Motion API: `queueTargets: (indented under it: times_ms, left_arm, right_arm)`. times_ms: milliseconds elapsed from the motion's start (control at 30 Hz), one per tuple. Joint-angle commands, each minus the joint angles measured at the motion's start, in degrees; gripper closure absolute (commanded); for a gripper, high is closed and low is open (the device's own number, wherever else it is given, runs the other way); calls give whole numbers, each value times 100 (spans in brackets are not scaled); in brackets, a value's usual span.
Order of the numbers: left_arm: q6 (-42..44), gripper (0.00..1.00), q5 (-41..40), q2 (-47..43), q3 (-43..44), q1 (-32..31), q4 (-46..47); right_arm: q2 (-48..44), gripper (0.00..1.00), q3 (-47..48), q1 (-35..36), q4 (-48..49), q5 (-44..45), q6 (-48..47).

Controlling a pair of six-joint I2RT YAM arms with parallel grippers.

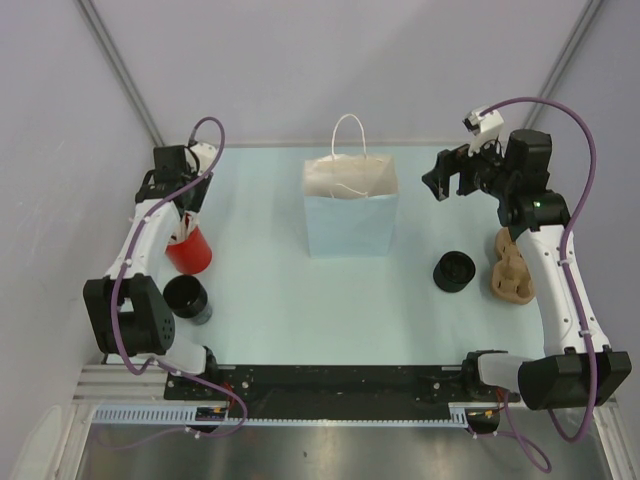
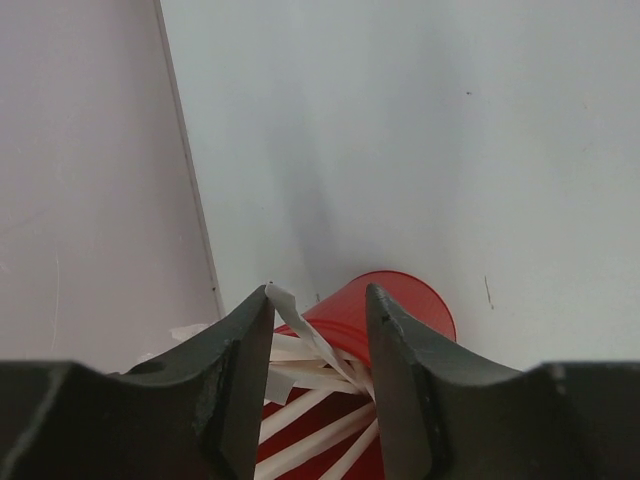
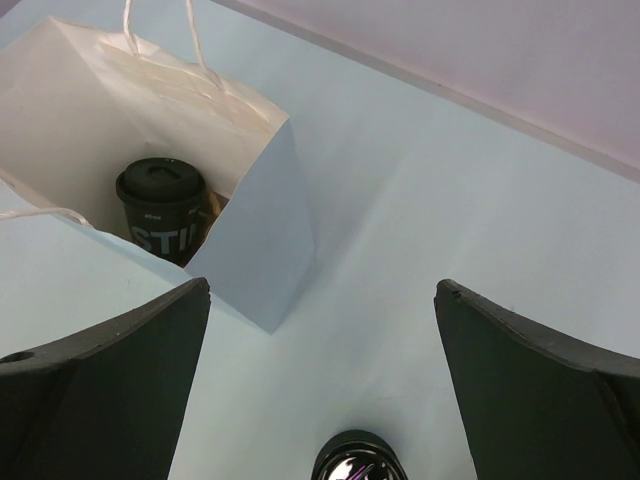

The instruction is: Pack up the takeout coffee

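A short black disposable takeout coffee cup [image 3: 160, 205] with a round black sip lid is seen upright inside the pale-blue paper bag [image 1: 350, 215], which is stood open at the middle of the pale table [image 1: 270, 310]. A 2nd black lidded cup [image 1: 454, 270] is set at the bag's 4 o'clock, with a brown pulp cup carrier [image 1: 512, 268] just beside it at its 3 o'clock. A 3rd black cup [image 1: 186, 298] is placed at the bag's 8 o'clock, next to a red plastic cup [image 1: 190, 250] of white straws [image 2: 320, 420]. The right gripper [image 3: 322, 290] is held wide open and empty at the bag's 2 o'clock. The left gripper [image 2: 320, 300] is poised over the red cup, jaws partly apart astride the straws; 1 straw tip is touched by a finger, but no clamp is shown.
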Motion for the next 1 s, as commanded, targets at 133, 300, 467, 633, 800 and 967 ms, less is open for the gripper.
queueTargets:
  times_ms: [133,300,467,633,800,967]
  left_arm:
    - [84,60,-143,-258,-50,32,-21]
    - [57,65,-99,-311,-15,32,5]
    - [40,71,-81,-337,73,32,32]
    - [22,81,-64,-302,179,32,6]
    - [22,94,-46,-294,249,32,-21]
    - [5,98,-20,-320,389,40,-143]
  right_arm:
    - [-14,0,-5,-21,177,-103,-5]
    - [-5,0,-14,-13,177,-138,4]
    - [3,0,-14,-21,168,-156,13]
    - [3,0,-14,-21,160,-165,13]
    - [3,0,-14,-39,177,-174,22]
    - [3,0,-14,-39,168,-182,22]
